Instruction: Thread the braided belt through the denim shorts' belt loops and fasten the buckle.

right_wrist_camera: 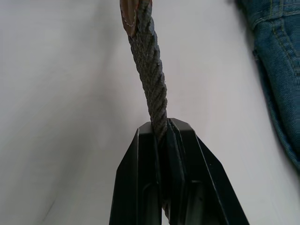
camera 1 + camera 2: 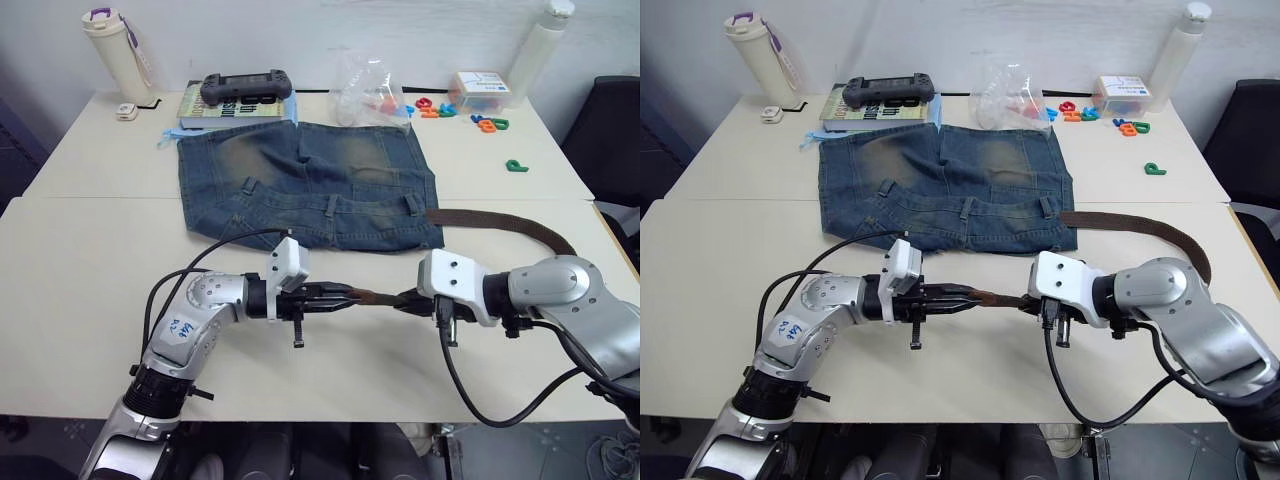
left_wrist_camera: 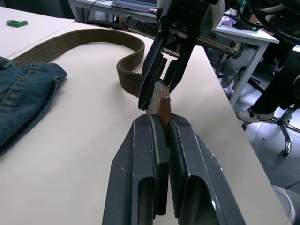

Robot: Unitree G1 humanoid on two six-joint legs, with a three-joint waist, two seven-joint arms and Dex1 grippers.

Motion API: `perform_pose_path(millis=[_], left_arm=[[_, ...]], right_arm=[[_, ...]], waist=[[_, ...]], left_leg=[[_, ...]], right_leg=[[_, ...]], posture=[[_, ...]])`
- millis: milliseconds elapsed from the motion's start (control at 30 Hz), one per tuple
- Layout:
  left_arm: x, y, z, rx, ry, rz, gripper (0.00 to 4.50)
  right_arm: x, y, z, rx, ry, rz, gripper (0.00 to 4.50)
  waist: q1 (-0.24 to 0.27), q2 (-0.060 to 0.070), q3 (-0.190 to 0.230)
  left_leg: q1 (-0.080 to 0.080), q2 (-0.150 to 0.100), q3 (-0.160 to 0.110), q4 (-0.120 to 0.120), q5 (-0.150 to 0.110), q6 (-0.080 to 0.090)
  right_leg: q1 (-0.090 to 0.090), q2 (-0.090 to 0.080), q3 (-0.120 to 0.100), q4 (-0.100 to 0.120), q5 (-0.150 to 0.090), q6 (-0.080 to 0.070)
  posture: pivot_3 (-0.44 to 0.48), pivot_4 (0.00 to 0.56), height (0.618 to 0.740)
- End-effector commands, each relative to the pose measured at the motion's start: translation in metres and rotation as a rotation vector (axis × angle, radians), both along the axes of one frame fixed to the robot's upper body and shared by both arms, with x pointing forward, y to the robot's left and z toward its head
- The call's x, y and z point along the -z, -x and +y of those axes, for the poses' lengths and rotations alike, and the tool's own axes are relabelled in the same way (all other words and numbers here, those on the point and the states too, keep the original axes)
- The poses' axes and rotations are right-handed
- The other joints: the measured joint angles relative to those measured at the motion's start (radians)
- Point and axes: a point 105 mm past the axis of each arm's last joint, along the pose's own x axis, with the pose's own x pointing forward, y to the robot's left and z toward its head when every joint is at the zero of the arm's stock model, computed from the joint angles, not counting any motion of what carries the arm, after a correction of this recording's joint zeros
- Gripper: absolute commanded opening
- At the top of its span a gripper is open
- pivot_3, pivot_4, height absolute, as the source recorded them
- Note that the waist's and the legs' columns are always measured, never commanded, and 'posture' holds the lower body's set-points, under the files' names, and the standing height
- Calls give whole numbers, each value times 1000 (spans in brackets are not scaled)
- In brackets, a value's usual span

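Observation:
The denim shorts [image 2: 310, 170] lie flat at mid-table, waistband toward me, with belt loops [image 2: 330, 208] [image 2: 412, 203] along it. From the shorts' right edge the braided belt [image 2: 500, 220] runs right and curves back behind my right arm. Its free end hangs just above the table in front of the shorts. There my left gripper [image 2: 350, 296] is shut on the tan leather tip [image 3: 163, 101], and my right gripper [image 2: 405, 300], facing it, is shut on the woven strap [image 1: 151, 65] right behind the tip. The buckle is hidden.
Behind the shorts lie a book [image 2: 215, 108] with a black game controller [image 2: 247, 88], a crumpled plastic bag [image 2: 365, 90], coloured letters [image 2: 490, 123] and a small box [image 2: 480, 88]. Bottles [image 2: 115, 52] [image 2: 540, 50] stand at the back corners. A black chair [image 2: 610, 120] stands right.

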Motion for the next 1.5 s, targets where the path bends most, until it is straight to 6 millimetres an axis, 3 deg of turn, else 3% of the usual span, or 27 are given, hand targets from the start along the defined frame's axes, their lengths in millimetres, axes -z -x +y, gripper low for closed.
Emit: perform_pose_path(millis=[33, 200, 333, 433, 600, 733, 800, 933, 1067, 1233, 1500], left_arm=[[-4, 1, -5, 13, 35, 4, 0], [-3, -2, -2, -21, 77, 69, 0], [-8, -8, 2, -65, 185, 209, 0], [-18, -13, 5, -95, 289, 324, 0], [-31, -21, 13, -124, 431, 445, 0], [-35, -24, 16, -136, 457, 479, 0], [-36, -24, 16, -135, 450, 480, 0], [-40, -23, 16, -136, 454, 492, 0], [-42, -19, 16, -124, 454, 493, 0], [-41, -18, 16, -130, 449, 493, 0], [-43, -16, 15, -125, 464, 497, 0]], right_arm=[[-24, 1, 8, -12, -74, -89, 1114], [-42, 4, -2, 58, -164, -79, 3547], [-76, 12, -21, 167, -353, -95, 3547], [-84, 23, -28, 211, -489, -49, 3547], [-62, 47, -1, 178, -731, 178, 3547], [-36, 53, 22, 217, -864, 342, 3547], [-21, 48, 27, 290, -870, 393, 3547], [-17, 33, 36, 392, -1020, 465, 3547], [-24, 8, 32, 480, -1208, 483, 3547], [-47, -3, 24, 475, -1404, 483, 3547], [-46, -17, 4, 571, -1547, 499, 3547]], waist=[[0, 0, 0], [0, 0, 0], [2, 0, 0], [3, 0, 0], [2, 0, 0], [1, 0, 0], [-1, -1, 0], [-2, -1, -1], [-4, -1, -1], [-4, -1, -1], [-6, -1, -1]], left_leg=[[0, 0, 0, 0, 0, 0], [0, 0, 0, 0, 0, 0], [0, 0, 0, 0, 0, 0], [0, 0, -1, -1, 0, 0], [0, 0, -1, -1, 0, 1], [1, 0, -1, -2, 1, 0], [1, 0, -1, -3, 2, 0], [1, -1, 0, -2, 5, 0], [1, -1, 0, -2, 6, -2], [0, -1, 2, -3, 6, -2], [0, -1, 2, -3, 6, -1]], right_leg=[[0, 0, 0, 0, 0, 0], [0, 0, 0, 0, 0, 0], [0, 0, 0, -1, 0, 0], [0, 0, -1, -1, 0, 1], [1, 0, -1, -1, 0, 1], [1, 0, -1, -1, 1, 1], [1, 0, -1, 0, 1, 1], [0, 0, 2, 3, 4, 1], [-1, 1, 2, 3, 4, 1], [-4, 1, 3, 4, 4, 1], [-4, 1, 3, 5, 4, 1]], posture=[[0, 150, 667], [0, 150, 667], [0, 150, 667], [0, 150, 667], [0, 150, 667], [0, 150, 667], [0, 150, 667], [0, 150, 667], [0, 150, 667], [0, 150, 667], [0, 150, 667]])
